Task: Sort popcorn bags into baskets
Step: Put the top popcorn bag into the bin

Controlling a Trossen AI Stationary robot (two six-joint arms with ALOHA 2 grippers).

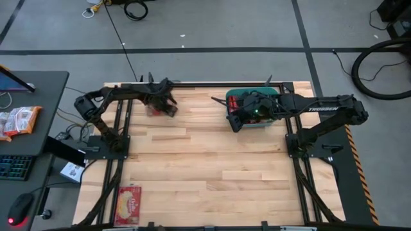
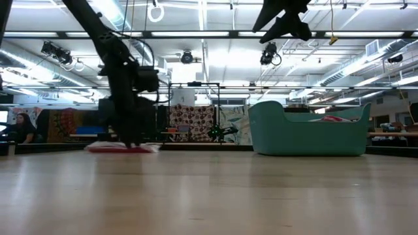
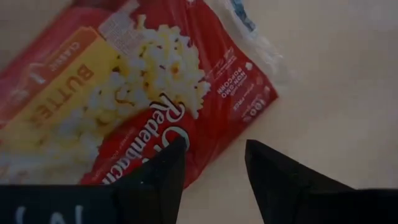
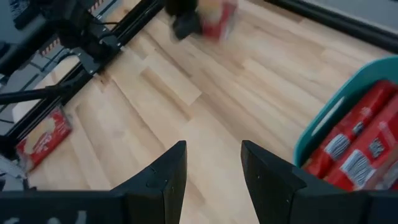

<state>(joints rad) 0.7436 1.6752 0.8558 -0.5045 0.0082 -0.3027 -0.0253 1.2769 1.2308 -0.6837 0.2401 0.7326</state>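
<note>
1. Left gripper (image 1: 168,106) down near the far left corner of the light wooden butcher-block table (image 1: 205,173), fingers (image 3: 155,180) spread apart over a flat red popcorn bag with a yellow panel and white script (image 3: 124,93); one fingertip over the packet's edge, the other over bare wood, nothing pinched.
2. Same bag lying flat on the tabletop under the arm in the low view (image 2: 121,148).
3. Right gripper (image 1: 232,119) raised above the table beside the near left corner of the teal plastic rectangular tub with rounded corners (image 1: 273,94), close to the far edge, right of centre; fingers (image 4: 158,180) parted and empty.
4. Several red packets already inside the tub (image 4: 360,137), lying close together against its wall.
5. Another red popcorn bag with a cream centre (image 1: 129,204) flat at the near left corner of the table, well apart from both grippers.
6. Paler orange-and-white crinkled packets (image 1: 18,120) off the table, on a dark side desk beyond the left edge.
</note>
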